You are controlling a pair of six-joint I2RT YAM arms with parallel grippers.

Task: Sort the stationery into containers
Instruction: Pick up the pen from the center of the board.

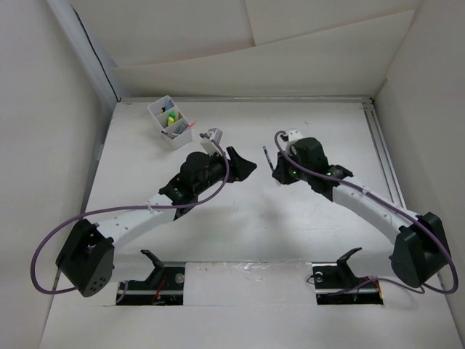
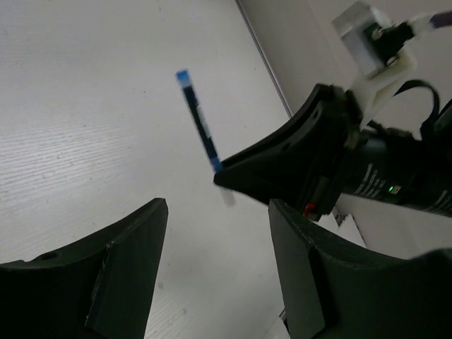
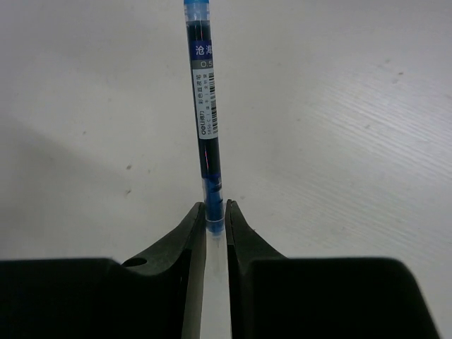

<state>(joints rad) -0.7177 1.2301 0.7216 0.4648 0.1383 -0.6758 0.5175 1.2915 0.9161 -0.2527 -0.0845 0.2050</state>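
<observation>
My right gripper (image 3: 215, 206) is shut on the clear end of a blue pen (image 3: 205, 106), which sticks straight out past the fingertips over the white table. In the top view the pen (image 1: 267, 155) is a thin dark line at the middle, ahead of the right gripper (image 1: 275, 173). My left gripper (image 1: 243, 161) is open and empty just left of the pen. The left wrist view shows its jaws (image 2: 217, 208) wide apart, with the pen (image 2: 200, 127) and the right gripper (image 2: 224, 173) in front of them. The white divided tray (image 1: 180, 138) stands at the far left.
The tray holds several small items, among them a yellow-green one (image 1: 171, 115) and a pink one (image 1: 172, 131). White walls close the table in on the left, back and right. A metal rail (image 1: 381, 153) runs along the right edge. Black hooks (image 1: 151, 259) stand at the near edge.
</observation>
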